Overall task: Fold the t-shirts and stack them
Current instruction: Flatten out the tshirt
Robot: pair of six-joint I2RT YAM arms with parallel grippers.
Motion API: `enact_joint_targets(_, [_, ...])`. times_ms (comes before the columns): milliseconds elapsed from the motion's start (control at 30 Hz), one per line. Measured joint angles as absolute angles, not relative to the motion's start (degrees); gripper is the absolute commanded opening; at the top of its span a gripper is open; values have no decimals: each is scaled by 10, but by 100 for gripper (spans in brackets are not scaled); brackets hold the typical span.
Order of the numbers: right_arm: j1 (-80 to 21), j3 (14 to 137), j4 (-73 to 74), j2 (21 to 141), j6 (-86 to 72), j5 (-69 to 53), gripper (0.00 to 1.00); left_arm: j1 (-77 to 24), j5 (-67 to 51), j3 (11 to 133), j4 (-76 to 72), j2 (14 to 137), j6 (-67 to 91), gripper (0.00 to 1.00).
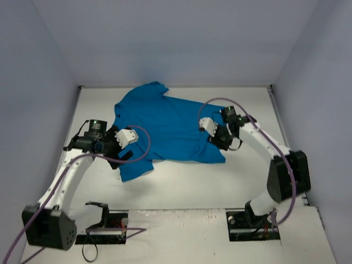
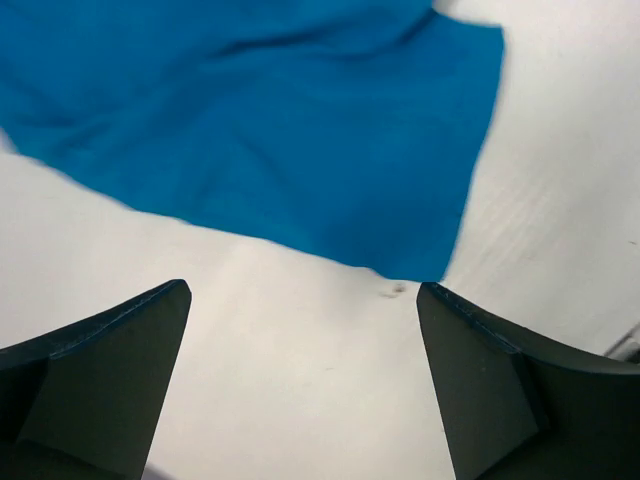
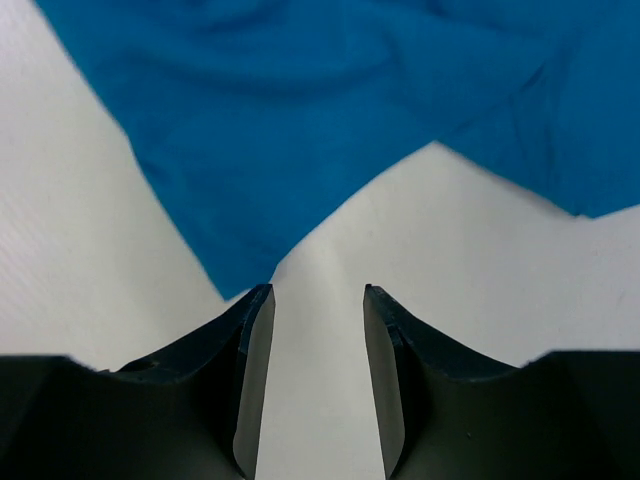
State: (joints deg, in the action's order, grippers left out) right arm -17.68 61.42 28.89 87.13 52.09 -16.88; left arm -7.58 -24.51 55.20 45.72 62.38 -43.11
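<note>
while the t-shirt (image 1: pixel 170 129) lies spread, left tool (image 2: pixel 303 295) and right tool (image 3: pixel 317 295) gape apart.

The t-shirt (image 2: pixel 300 120) ahead of the left gripper (image 2: pixel 305 300) is soft, matt cloth, plain and lightly creased. The table (image 3: pixel 480 300) beneath both grippers is white and matt, with a faint fine grain. The left gripper's fingers (image 2: pixel 110 370) look like dark matt plastic with smooth, flat faces. On the right gripper (image 3: pixel 318 300) the inner finger faces are paler grey with a slight sheen. Behind each gripper, the arm shells (image 1: pixel 71 176) are smooth white plastic with black housings. The cables (image 1: pixel 212 100) have a smooth purple sheath.
</note>
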Motion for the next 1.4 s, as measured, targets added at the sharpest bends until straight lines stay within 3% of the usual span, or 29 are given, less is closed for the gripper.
enact_joint_targets(267, [-180,797,268,1038,400,-223,31,-69,-303,472,459,588,-447,93])
enact_joint_targets(467, [-196,645,274,956,472,-233,32,-69,-317,438,458,547,-513,93])
enact_joint_targets(567, [-211,569,299,874,538,-220,36,-69,-318,435,457,579,-542,92])
enact_joint_targets(733, [-248,547,306,795,606,-189,40,-69,-321,454,455,683,-563,89])
enact_joint_targets(967, [-285,518,302,827,646,-150,41,-69,-329,473,444,739,-645,89])
enact_joint_targets(1400, [-281,557,283,935,618,-145,45,-83,-355,327,440,650,-980,87])
